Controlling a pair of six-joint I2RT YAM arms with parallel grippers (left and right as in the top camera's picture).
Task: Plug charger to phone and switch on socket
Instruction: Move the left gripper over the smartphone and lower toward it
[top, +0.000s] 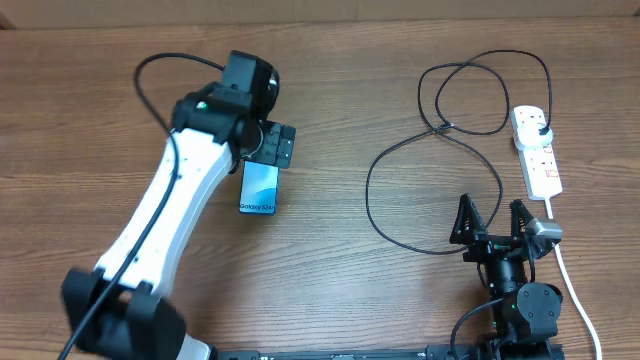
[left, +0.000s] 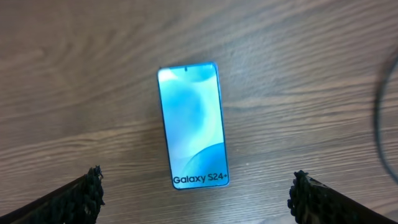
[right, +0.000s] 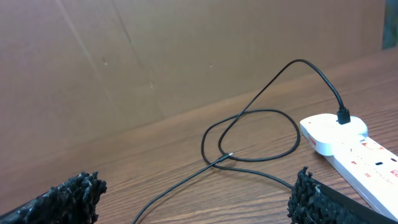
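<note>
The phone (top: 259, 188) lies flat on the wooden table with its teal screen up; it fills the middle of the left wrist view (left: 191, 124), "Galaxy S24+" text at its near end. My left gripper (top: 272, 145) hovers above the phone's far end, open and empty, with its fingertips (left: 196, 193) wide apart on both sides. The black charger cable (top: 400, 150) loops across the right side, its plug (top: 541, 124) in the white socket strip (top: 536, 150). Its connector tip (right: 229, 155) lies free on the table. My right gripper (top: 495, 222) is open and empty near the front edge.
The strip's thick white cord (top: 575, 285) runs toward the front right edge past the right arm. A brown cardboard wall (right: 155, 56) stands behind the table. The cable loops (right: 255, 134) lie to the left of the strip (right: 354, 146).
</note>
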